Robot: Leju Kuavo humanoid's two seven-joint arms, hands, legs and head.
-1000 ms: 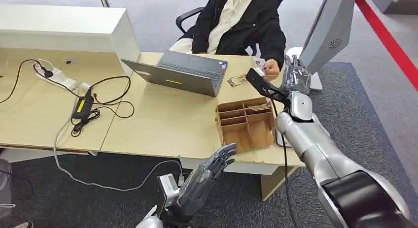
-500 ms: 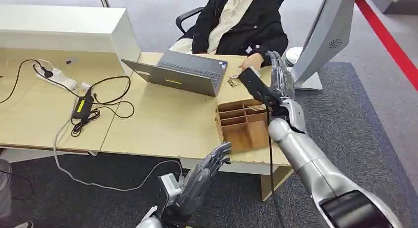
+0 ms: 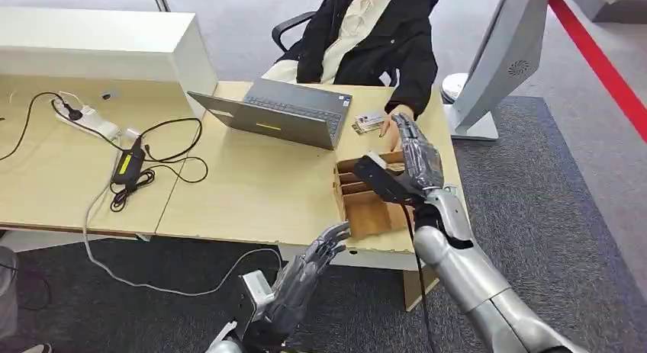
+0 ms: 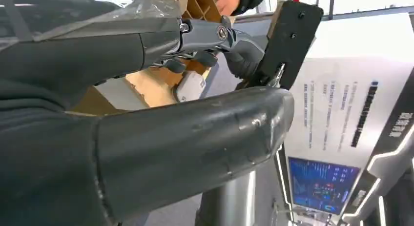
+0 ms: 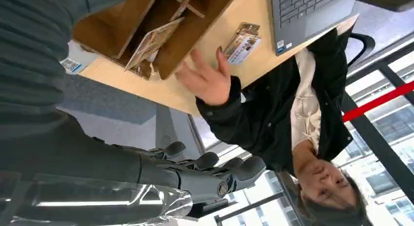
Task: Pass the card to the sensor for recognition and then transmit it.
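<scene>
Card (image 3: 369, 123) on desk beside laptop, well apart from right hand (image 3: 418, 158); hand released, fingers spread.

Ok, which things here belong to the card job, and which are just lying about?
Job:
right hand, empty, over the wooden divider box
card in the box
cards on the desk
person's hand

Lying about:
laptop
power strip
adapter
left hand, empty, near the desk edge
</scene>
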